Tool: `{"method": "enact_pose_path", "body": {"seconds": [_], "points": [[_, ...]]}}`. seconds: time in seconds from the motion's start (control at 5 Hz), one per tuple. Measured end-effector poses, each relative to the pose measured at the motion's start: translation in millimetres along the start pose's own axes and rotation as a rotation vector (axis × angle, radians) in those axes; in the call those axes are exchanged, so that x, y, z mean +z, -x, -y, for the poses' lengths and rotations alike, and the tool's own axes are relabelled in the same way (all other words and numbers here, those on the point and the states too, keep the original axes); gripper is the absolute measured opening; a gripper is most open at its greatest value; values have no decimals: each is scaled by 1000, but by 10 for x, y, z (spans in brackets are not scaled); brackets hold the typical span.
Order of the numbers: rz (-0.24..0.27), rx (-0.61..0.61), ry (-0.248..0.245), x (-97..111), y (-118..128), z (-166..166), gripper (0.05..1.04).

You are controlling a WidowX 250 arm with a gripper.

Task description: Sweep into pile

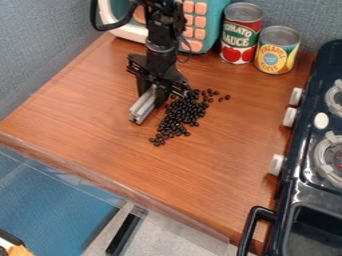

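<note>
The black gripper [153, 94] hangs over the upper left part of the wooden table, low at the surface, with its fingers closed around a short grey metal bar [143, 107]. The bar slants toward the lower left, its near end at or close to the table. Just right of the bar and gripper lie many small black beans [182, 116], bunched in an elongated heap that runs from upper right to lower left. A few beans [219, 96] lie scattered at the heap's upper right end, and part of the heap's upper edge is hidden by the gripper.
Behind the arm stands a teal and white toy appliance [199, 25] with pink buttons. Two cans, a red one [240, 34] and a yellow one [276, 51], stand at the back right. A black toy stove [300, 150] lines the right side. The table's front edge [113, 182] slants below.
</note>
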State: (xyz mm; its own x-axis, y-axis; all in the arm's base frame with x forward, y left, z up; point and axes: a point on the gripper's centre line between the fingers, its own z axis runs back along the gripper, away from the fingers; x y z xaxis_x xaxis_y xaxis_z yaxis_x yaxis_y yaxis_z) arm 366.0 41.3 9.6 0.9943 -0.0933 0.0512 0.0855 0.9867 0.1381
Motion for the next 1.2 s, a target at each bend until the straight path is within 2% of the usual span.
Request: {"method": "enact_pose_path", "body": {"seconds": [0.4, 0.6, 0.8, 1.0, 1.2], "points": [[-5, -12, 22, 30, 114, 127, 384], [53, 0, -35, 209, 128, 28, 384], [129, 42, -43, 541, 130, -207, 384], [38, 110, -71, 571, 287, -432, 384], [-80, 296, -75, 384, 459, -513, 384]]}}
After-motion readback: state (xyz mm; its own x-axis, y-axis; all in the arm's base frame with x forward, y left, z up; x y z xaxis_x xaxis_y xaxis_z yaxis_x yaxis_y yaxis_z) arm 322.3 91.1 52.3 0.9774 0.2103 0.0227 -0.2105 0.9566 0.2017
